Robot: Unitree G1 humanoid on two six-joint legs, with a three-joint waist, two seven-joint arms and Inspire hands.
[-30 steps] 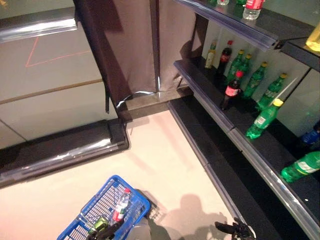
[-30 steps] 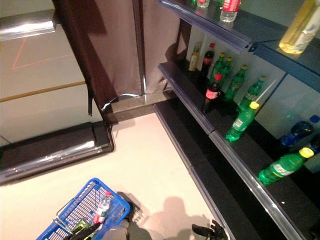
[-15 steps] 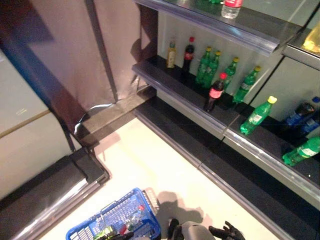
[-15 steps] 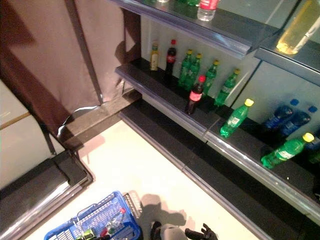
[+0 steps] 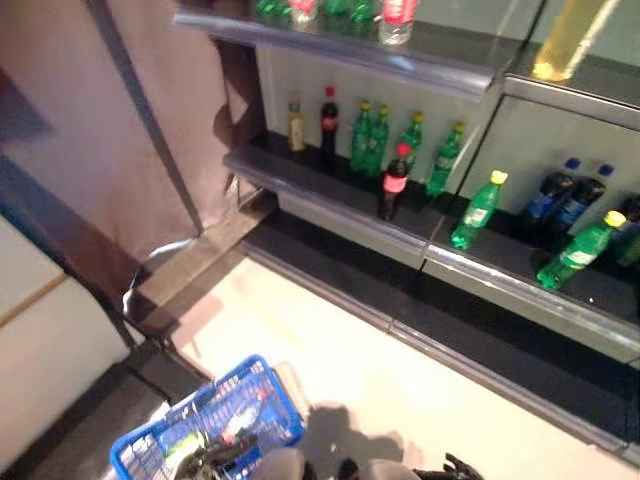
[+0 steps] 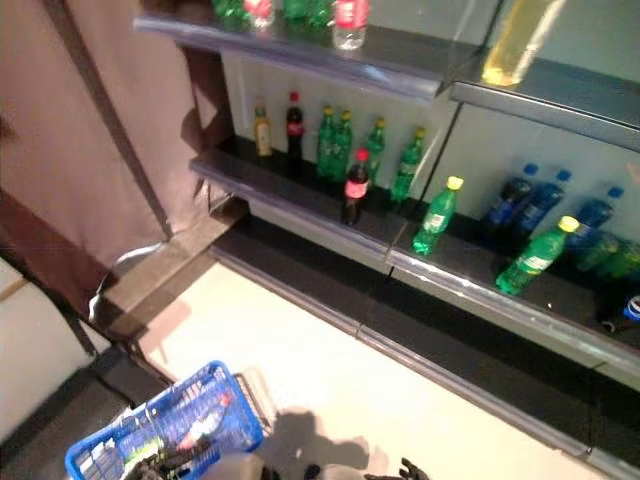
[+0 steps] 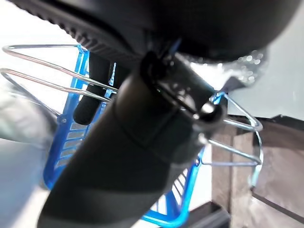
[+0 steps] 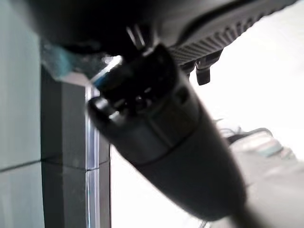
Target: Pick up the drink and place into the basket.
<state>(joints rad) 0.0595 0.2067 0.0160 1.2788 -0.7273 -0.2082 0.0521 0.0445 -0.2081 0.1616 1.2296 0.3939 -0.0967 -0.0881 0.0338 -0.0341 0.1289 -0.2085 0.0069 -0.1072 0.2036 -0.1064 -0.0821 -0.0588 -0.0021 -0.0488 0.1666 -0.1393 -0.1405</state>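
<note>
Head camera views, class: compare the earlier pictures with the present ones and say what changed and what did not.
The camera itself swung toward the dark shelves, so the whole picture shifted; no bottle visibly moved. The left hand remains hooked round the wire handle of the blue plastic basket, which holds bottles as before. The right hand remains low and holds nothing.

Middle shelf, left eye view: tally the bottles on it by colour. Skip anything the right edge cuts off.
Green bottles: 6 (all with yellow caps)
Dark cola bottles with red caps: 2
Dark blue bottles: 2
Yellowish bottle: 1
Total: 11
</note>
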